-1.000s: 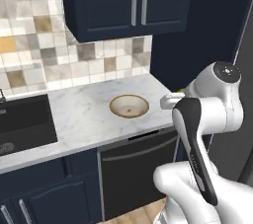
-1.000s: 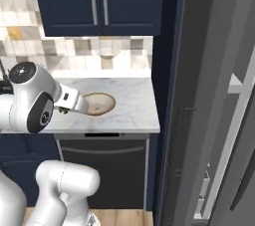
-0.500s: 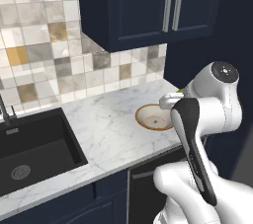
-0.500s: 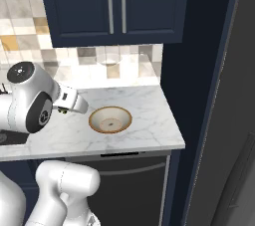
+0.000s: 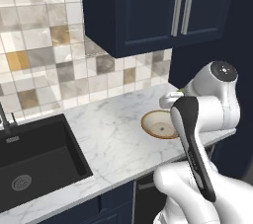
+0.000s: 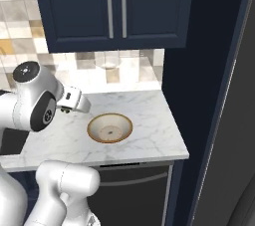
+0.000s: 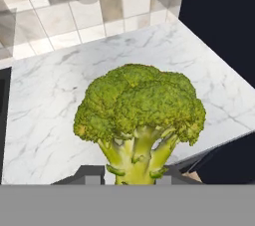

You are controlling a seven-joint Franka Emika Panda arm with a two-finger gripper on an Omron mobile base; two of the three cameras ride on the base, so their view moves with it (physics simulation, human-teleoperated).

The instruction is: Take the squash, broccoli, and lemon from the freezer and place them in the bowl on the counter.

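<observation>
Tool (image 7: pixel 133 172) pinching broccoli (image 7: pixel 140 115) by stalk; view has shifted, bowl (image 6: pixel 110 128) now nearer and central; release imminent, bowl empty.

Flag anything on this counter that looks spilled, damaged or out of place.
Nothing stands out. The bowl sits upright and empty on the counter, with no spills around it. The gripper holds the broccoli by its stalk, which fits the job.

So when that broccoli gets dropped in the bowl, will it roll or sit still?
The broccoli looks lumpy and top-heavy, so it probably tips onto its side rather than rolling far. The bowl looks shallow, but its raised rim should likely keep it in.
</observation>
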